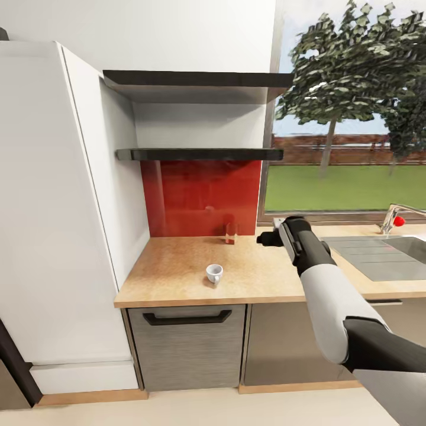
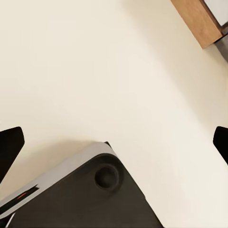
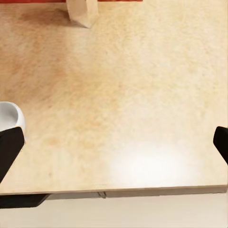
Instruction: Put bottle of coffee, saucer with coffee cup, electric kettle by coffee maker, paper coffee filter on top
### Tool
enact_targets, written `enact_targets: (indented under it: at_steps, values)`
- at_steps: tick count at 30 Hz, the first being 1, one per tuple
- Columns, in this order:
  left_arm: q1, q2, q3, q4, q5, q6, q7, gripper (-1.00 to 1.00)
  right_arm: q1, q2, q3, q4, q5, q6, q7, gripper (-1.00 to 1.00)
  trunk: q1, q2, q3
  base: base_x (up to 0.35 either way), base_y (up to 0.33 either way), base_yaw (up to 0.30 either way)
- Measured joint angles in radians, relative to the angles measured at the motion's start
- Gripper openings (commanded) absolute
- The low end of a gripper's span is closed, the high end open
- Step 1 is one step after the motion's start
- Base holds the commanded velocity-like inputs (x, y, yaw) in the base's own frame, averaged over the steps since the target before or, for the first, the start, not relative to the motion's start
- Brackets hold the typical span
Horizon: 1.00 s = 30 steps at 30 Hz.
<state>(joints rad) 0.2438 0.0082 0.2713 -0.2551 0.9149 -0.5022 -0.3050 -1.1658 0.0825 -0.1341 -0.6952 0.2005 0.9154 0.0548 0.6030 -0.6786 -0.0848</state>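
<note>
A tiny white coffee cup [image 1: 214, 273] stands upright on the wood-grain kitchen countertop [image 1: 177, 278], near its front edge. Its rim [image 3: 9, 116] also shows beside one finger in the right wrist view. My right gripper [image 1: 267, 238] hovers over the counter, right of the cup and farther back; it is open [image 3: 114, 147] with only bare worktop between its fingers. My left gripper [image 2: 114, 142] is open too, hanging over the cream floor and my own base [image 2: 90, 194]. Two black kitchen shelves [image 1: 201, 154] hang above the counter. The coffee maker, bottle of coffee, saucer and kettle are out of view.
A small clear glass-like object [image 1: 231, 234] stands against the red backsplash [image 1: 201, 198]. A tall white cabinet [image 1: 53, 207] bounds the counter on the left. A sink [image 1: 378, 254] and faucet [image 1: 397, 218] lie to the right under a window. Grey cabinet fronts [image 1: 186, 349] are below.
</note>
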Motion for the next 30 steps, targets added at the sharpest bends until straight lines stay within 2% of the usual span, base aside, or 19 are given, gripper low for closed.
enact_targets:
  at_steps: [3,9,12,16,26,27,30]
  values:
    - [0.000,-0.001,0.000,-0.006,-0.002,0.000,0.003,1.00,-0.001,0.013,0.000,0.005,-0.002,-0.022,0.002,1.00,0.000,0.000,0.000,0.000,0.000,0.000]
    - [0.000,0.000,0.000,-0.020,-0.004,0.001,0.004,1.00,-0.001,0.018,-0.001,0.006,0.002,-0.028,-0.006,1.00,0.000,0.000,0.000,0.000,0.000,0.000]
    - [0.000,0.002,0.000,-0.022,-0.001,0.006,0.015,1.00,0.001,0.026,0.000,0.074,0.008,-0.046,-0.009,1.00,0.000,0.000,0.000,0.000,0.000,0.000]
    - [0.000,-0.001,0.000,-0.022,-0.005,0.006,0.030,1.00,0.001,0.029,0.001,0.101,0.006,-0.073,-0.009,1.00,0.000,0.000,0.000,0.010,0.000,0.000]
    - [0.000,-0.004,0.000,-0.015,-0.008,0.005,0.036,1.00,0.001,0.030,0.003,0.192,0.007,-0.113,-0.009,1.00,-0.001,0.000,0.000,0.222,0.145,0.000]
    - [0.000,-0.004,0.001,-0.015,-0.008,0.005,0.036,1.00,0.001,0.034,0.003,0.202,0.006,-0.116,-0.009,1.00,-0.001,0.000,0.000,0.284,0.208,0.000]
    - [0.000,-0.005,0.002,-0.013,-0.008,0.005,0.036,1.00,0.001,0.066,0.004,0.216,0.007,-0.121,-0.009,1.00,0.000,0.000,0.000,0.255,0.194,0.000]
